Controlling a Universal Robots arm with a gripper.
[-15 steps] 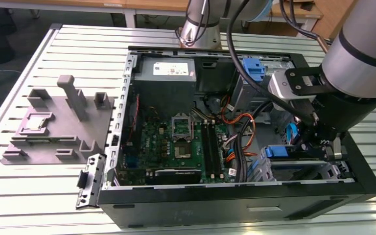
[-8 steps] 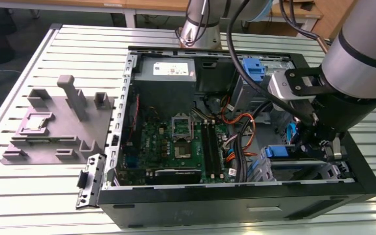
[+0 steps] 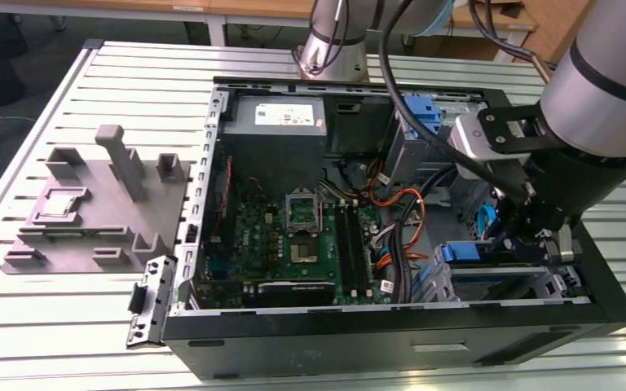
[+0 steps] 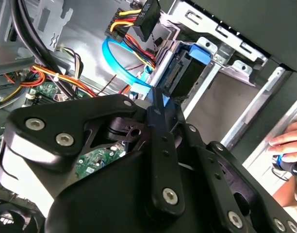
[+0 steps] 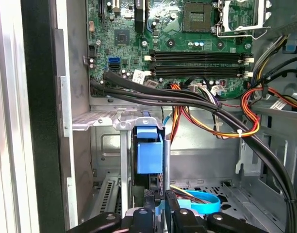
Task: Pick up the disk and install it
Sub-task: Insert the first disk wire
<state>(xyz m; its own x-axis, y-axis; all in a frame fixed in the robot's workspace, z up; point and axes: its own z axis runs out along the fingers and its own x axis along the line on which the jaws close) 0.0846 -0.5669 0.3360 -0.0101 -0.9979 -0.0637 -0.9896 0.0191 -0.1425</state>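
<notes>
The disk (image 5: 148, 154) looks slotted home
It stands in the bay (image 5: 97, 121) just ahead of the claw (image 5: 158, 206); grip cannot be told.

**Slatted metal table (image 3: 63, 326) and its load, exterior view.**
The pale, ribbed table top carries an open black computer case (image 3: 400, 346) lying on its side, spreading from the centre toward 4 o'clock. A grey moulded fixture (image 3: 90, 208) with upright posts lies at 9 o'clock, just beside the case's side wall. The robot arm's base (image 3: 329, 49) stands at 12 o'clock, behind the case.
</notes>
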